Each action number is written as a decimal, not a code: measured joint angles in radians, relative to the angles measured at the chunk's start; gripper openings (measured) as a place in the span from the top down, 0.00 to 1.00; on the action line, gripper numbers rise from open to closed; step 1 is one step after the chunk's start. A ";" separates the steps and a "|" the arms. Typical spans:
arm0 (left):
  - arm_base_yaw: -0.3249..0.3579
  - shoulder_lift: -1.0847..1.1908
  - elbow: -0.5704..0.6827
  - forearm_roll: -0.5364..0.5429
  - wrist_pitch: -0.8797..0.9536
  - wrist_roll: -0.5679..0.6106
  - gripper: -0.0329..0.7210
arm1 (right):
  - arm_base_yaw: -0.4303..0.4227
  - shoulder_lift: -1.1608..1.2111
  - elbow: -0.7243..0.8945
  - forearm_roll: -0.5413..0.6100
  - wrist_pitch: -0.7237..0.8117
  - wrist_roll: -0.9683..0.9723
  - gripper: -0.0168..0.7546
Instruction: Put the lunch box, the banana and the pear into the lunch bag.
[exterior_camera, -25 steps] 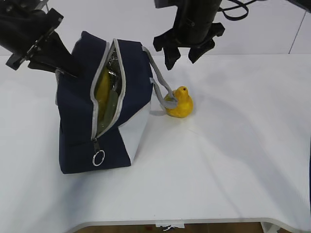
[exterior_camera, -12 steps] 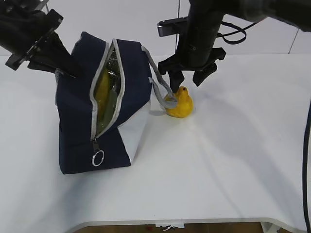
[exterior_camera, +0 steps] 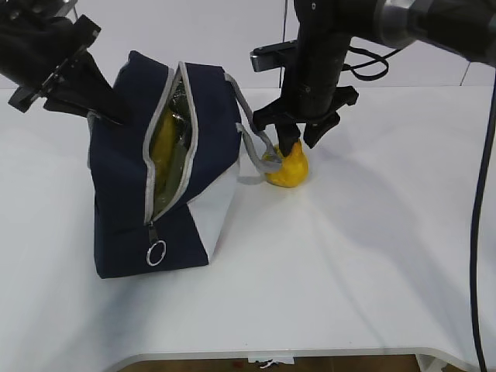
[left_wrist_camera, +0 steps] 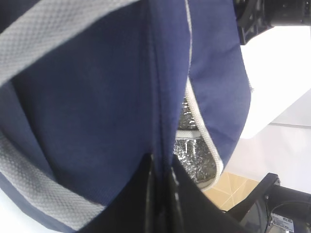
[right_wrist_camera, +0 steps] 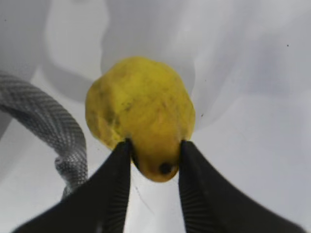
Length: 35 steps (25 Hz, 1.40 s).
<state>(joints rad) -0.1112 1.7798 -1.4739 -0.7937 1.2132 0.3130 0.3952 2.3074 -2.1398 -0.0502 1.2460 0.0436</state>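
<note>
The navy lunch bag (exterior_camera: pixel 124 201) stands tilted on the white table (exterior_camera: pixel 372 256) with its zipper open. Inside it show the yellow banana (exterior_camera: pixel 164 143) and a sage-green edge of the lunch box (exterior_camera: pixel 177 174). My left gripper (exterior_camera: pixel 101 112) is shut on the bag's upper left fabric (left_wrist_camera: pixel 97 97) and holds it up; in the left wrist view the left gripper (left_wrist_camera: pixel 160 165) pinches a fold. The yellow pear (exterior_camera: pixel 287 169) sits on the table right of the bag. My right gripper (exterior_camera: pixel 293 149) is down over it; in the right wrist view the right gripper (right_wrist_camera: pixel 154 150) has both fingers against the pear (right_wrist_camera: pixel 141 107) at its stem end.
A grey webbing handle (exterior_camera: pixel 252 132) hangs from the bag beside the pear, and it also shows in the right wrist view (right_wrist_camera: pixel 53 126). The zipper's ring pull (exterior_camera: pixel 156 253) dangles at the bag's front. Silver lining (left_wrist_camera: pixel 194 150) shows in the bag's mouth.
My right gripper has come down from above the pear until its fingers sit around and against the pear's top. The left gripper and the bag have not moved.
</note>
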 joint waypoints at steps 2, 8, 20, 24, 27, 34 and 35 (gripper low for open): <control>0.000 0.000 0.000 0.000 0.000 0.000 0.96 | 0.000 0.000 0.000 -0.004 0.000 0.000 0.64; 0.000 0.000 0.000 0.007 0.000 0.000 0.96 | 0.000 -0.002 0.000 -0.006 -0.002 -0.008 0.78; 0.000 0.000 0.000 0.028 0.000 0.000 0.96 | 0.000 -0.202 0.006 0.063 0.004 -0.011 0.79; 0.000 0.000 0.000 0.028 0.000 0.000 0.96 | 0.000 -0.240 0.006 0.245 0.006 -0.030 0.79; 0.000 0.000 0.000 0.029 0.000 0.000 0.96 | 0.000 -0.243 0.006 0.364 0.006 -0.054 0.79; 0.000 0.000 0.000 0.032 0.000 0.000 0.96 | 0.000 -0.243 0.006 0.495 0.006 -0.138 0.79; 0.000 0.000 0.000 0.032 0.000 0.000 0.96 | 0.000 -0.243 0.006 0.465 0.006 -0.142 0.79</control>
<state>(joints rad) -0.1112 1.7798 -1.4739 -0.7620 1.2132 0.3130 0.3952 2.0647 -2.1340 0.4151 1.2520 -0.0985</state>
